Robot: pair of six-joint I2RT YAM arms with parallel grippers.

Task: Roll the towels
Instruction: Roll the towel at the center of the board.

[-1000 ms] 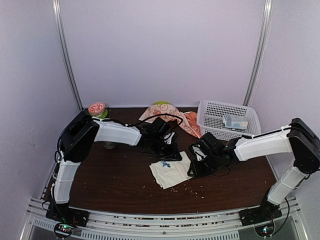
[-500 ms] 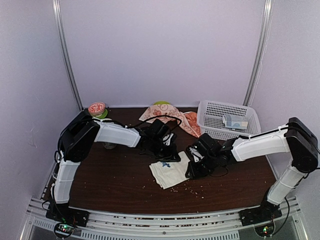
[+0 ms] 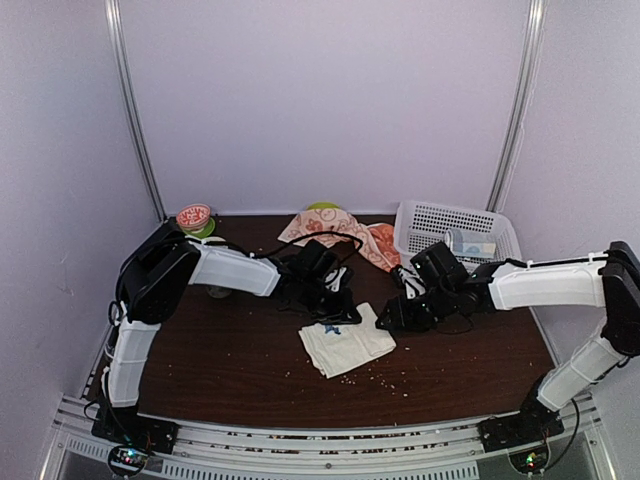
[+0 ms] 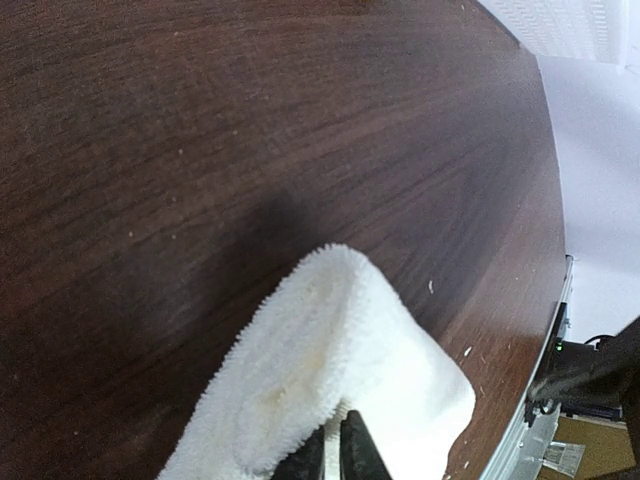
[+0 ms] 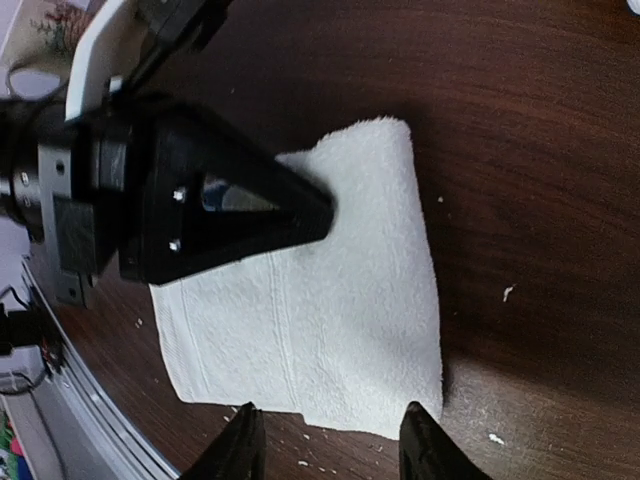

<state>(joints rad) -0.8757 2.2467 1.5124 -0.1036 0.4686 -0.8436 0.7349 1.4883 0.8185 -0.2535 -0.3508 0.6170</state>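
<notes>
cream towel (image 3: 348,348) pinched in left gripper (image 3: 338,316), right gripper (image 3: 390,322) beside.

The cream-white towel (image 3: 348,347) lay unrolled as a flat folded rectangle in the middle of the table (image 3: 230,360), its far corner lifted into a small fold. The peach-orange printed towel (image 3: 340,225) lay crumpled at the back edge, well apart.

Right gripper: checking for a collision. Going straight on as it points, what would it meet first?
Likely the cream-white towel, its near edge just ahead; the left gripper pinching it lies farther on.
</notes>
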